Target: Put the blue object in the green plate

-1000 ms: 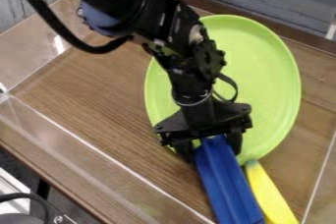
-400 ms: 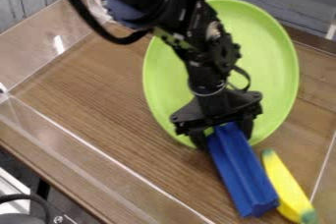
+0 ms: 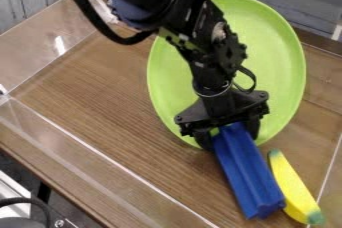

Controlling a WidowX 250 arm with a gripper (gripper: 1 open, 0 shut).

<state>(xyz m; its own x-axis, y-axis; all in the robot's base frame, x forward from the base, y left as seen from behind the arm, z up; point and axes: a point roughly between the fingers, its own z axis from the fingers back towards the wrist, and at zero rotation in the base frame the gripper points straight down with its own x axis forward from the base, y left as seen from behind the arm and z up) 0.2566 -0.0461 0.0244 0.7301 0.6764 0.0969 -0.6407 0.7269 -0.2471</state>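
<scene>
- Blue block, gripped in your gripper, shifts toward the far side.
- You bring it nearer the green plate; most remains outside.

Bare wood surface lies open to the left of the green plate; the arm blocks passage over the plate's left part, and the yellow banana crowds the blue block's right side

In the camera view, the banana lies just right of the block, before the plate.
</scene>
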